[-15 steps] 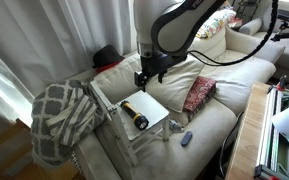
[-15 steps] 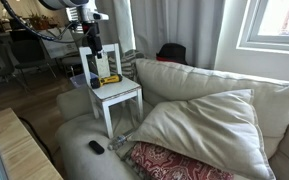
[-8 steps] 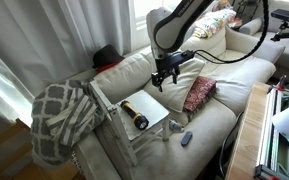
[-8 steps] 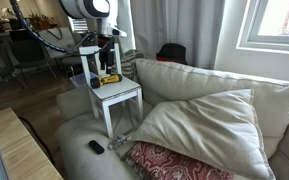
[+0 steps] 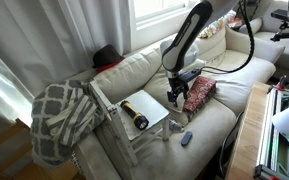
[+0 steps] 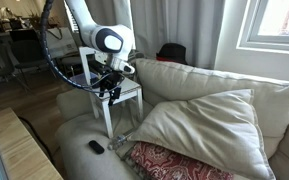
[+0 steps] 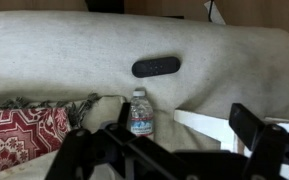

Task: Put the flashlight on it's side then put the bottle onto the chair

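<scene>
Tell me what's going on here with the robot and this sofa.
A robot arm is working over the sofa. The flashlight already lies on its side on the seat of the white chair. The arm hangs just past the chair, its fingers spread open and empty, pointed at the small water bottle lying on its side on the sofa beside the red patterned cushion. The bottle is not yet grasped.

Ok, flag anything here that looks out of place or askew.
The chair stands on the sofa cushions, an odd spot for furniture. The flashlight lies on its side on its seat; the bottle lies on its side on the sofa beside it. Nothing looks spilled or damaged.
</scene>
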